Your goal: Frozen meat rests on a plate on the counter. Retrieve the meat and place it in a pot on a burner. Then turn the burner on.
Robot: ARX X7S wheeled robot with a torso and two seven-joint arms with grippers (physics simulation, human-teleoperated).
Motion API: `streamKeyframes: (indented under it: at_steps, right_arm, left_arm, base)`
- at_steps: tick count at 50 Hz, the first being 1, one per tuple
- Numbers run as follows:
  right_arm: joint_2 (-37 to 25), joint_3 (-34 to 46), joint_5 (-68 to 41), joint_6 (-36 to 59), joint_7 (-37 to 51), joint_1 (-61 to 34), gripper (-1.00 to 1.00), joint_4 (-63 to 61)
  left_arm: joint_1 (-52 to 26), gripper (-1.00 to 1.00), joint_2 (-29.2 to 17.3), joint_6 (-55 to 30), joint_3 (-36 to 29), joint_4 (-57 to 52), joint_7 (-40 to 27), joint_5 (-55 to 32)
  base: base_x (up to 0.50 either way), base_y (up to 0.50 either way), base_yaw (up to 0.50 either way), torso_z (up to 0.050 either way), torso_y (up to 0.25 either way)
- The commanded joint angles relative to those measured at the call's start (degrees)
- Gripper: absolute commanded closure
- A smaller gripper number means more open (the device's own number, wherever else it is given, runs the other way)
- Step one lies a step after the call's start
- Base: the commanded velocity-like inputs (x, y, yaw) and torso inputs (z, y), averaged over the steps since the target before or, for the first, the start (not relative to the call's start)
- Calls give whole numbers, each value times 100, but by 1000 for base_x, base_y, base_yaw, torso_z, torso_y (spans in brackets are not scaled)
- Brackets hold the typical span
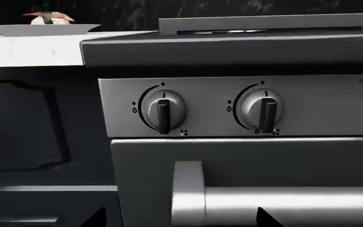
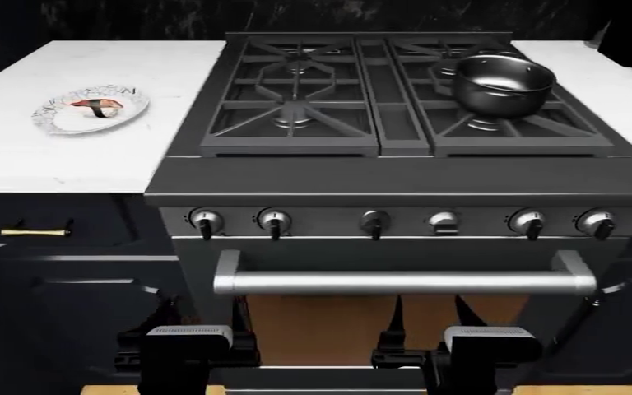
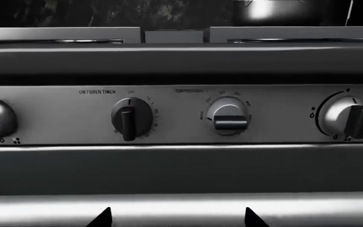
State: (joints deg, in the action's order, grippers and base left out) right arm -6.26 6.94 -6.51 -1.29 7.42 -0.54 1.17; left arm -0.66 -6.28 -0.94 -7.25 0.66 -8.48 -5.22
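Meat [image 1: 51, 17] on plate [image 1: 43, 29] in head and L wrist; fingers apart.

You face a steel range [image 2: 404, 177] set into dark cabinets [image 2: 63, 271]. Its front panel carries a row of knobs [image 2: 375, 221], with a long oven handle [image 2: 404, 283] below them. Behind the range, at 12 o'clock, a black marbled wall [image 2: 294, 15] runs across. At 9 o'clock you have a drawer front with a small brass pull [image 2: 35, 232]. Low at 6 o'clock a strip of tan floor [image 2: 129, 389] shows. Light is dim and even, brightest on the white countertop.
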Motion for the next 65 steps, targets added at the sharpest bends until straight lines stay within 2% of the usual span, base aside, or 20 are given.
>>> streamKeyframes:
  at_steps: [1,42,48,55,61,65]
  right_arm:
    - [-58,73,-66,-35,52,-15,-100,41]
    - [-206,238,-317,-11,213,-34,-100,-33]
    - [-220,256,-334,-37,245,-38,-100,-23]
    - [-219,229,-481,-30,266,-2,-100,-156]
    - [-276,288,-390,153,404,5,-100,-582]
    - [-356,311,-340,538,522,-88,-100,-1042]
  left_arm:
    - [-18,-100,-51,4,-63,38,-79,-59]
    - [-26,-100,-192,29,-204,-11,-251,-325]
    - [-18,-100,-218,42,-243,-43,-215,-391]
    - [-58,-100,-250,-211,-244,-173,-429,-289]
    - [-56,-100,-305,-601,-264,-541,-535,-300]
    - [-82,-100,-376,-1087,-164,-1245,-557,-563]
  base:
    - [0,500,0,0,0]
    - [0,497,0,0,0]
    - [0,0,0,3,0]
    - [0,0,0,50,7]
    - [0,0,0,50,4]
    - [0,0,0,50,1]
